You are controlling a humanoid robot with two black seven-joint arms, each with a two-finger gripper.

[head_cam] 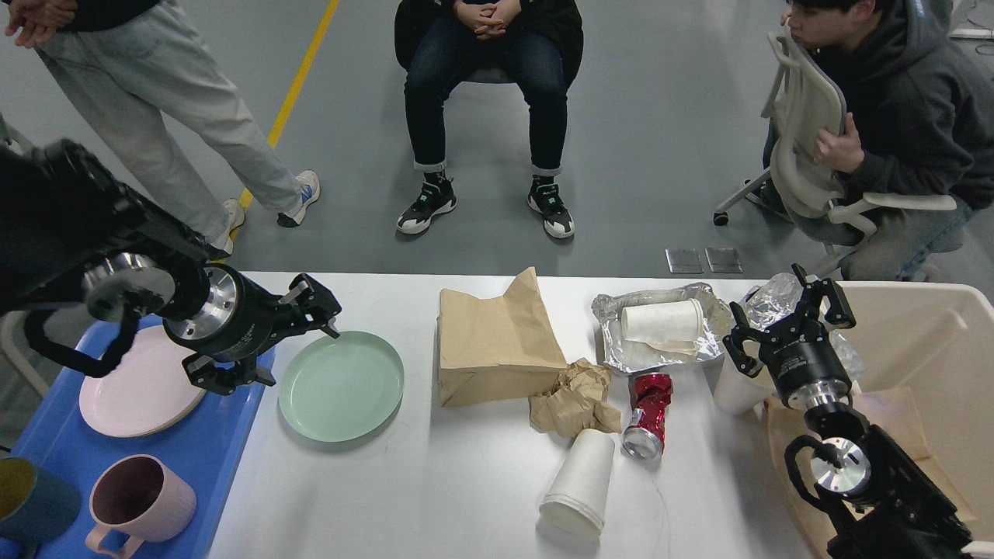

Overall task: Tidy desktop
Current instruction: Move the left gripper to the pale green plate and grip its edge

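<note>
The white desktop [435,489] carries a green plate [345,388], a brown paper bag [493,341], crumpled brown paper [573,400], a crushed red can [646,411], a white paper cup [578,481] on its side, and a foil tray [621,353] with a white cup [662,321] lying in it. My left gripper [303,355] is open at the green plate's left rim, one finger over the rim and the other over the blue tray's edge. My right gripper [784,322] is open above another white cup [730,392], with crumpled clear wrap [770,299] just behind it.
A blue tray [217,458] at the left holds a pink plate [128,392], a pink mug [140,505] and a teal cup [31,505]. A beige bin [932,341] stands at the right. Three people are beyond the far edge.
</note>
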